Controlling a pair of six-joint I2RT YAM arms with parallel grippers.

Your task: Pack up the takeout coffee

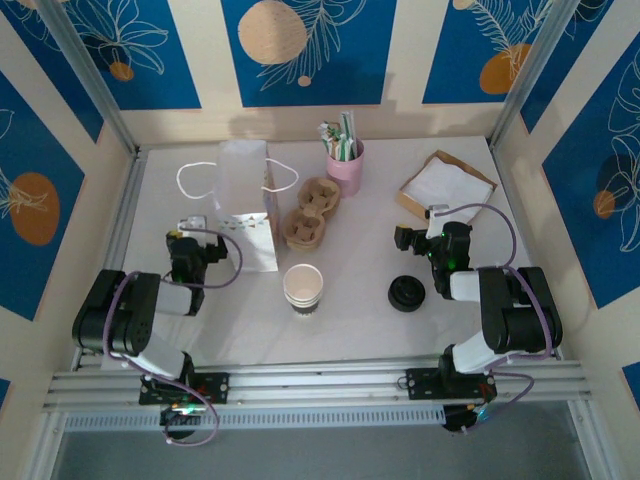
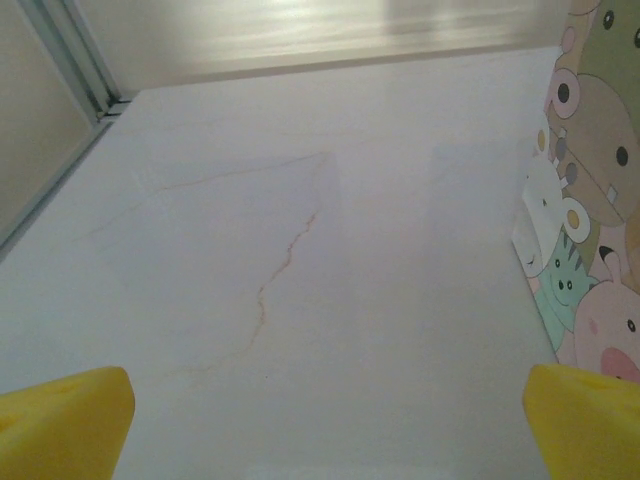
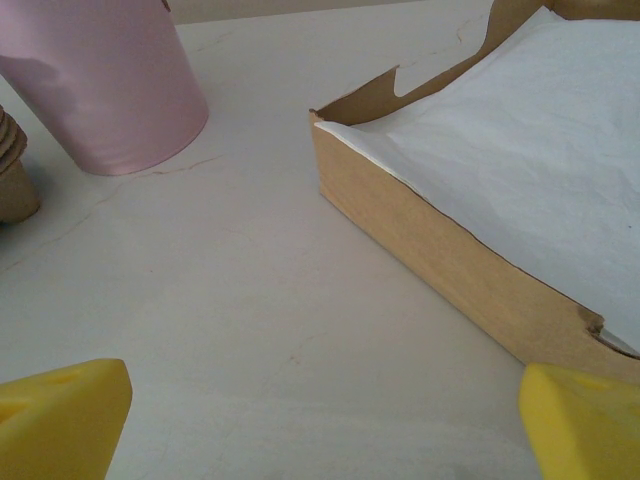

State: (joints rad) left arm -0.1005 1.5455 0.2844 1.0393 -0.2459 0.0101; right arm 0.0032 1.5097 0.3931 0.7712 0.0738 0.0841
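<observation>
A stack of round black cup lids lies on the bench (image 1: 350, 335). It is behind the right claw (image 1: 420, 228), back toward the arm bases and a little to that claw's left, near it but not touching. Nothing is gripping it.

The right claw is spread wide and holds nothing. In its wrist view the two yellow fingertips (image 3: 60, 420) sit at the bottom corners with bare bench between them. Ahead of this claw and to its right lies a shallow brown cardboard tray (image 1: 445, 185) lined with white paper, its near wall torn at the edge. Ahead and to its left stands a pink cup (image 1: 345, 168) holding straws. A brown pulp cup carrier (image 1: 310, 212) is farther to the left, and its edge just shows beside the pink cup in the wrist view.

The left claw (image 1: 188, 235) is also spread wide and empty, its yellow fingertips (image 2: 60, 425) far apart over plain bench marked by a thin brownish crack line. Just to this claw's right stands a white paper bag (image 1: 245, 205) with cord handles. The side of the bag facing the claw is printed with cartoon animals.

A lidless white paper cup (image 1: 303, 288) stands upright between the two claws, behind the line of their fingertips. It is nearer the bag than the black lids and well apart from both claws.
</observation>
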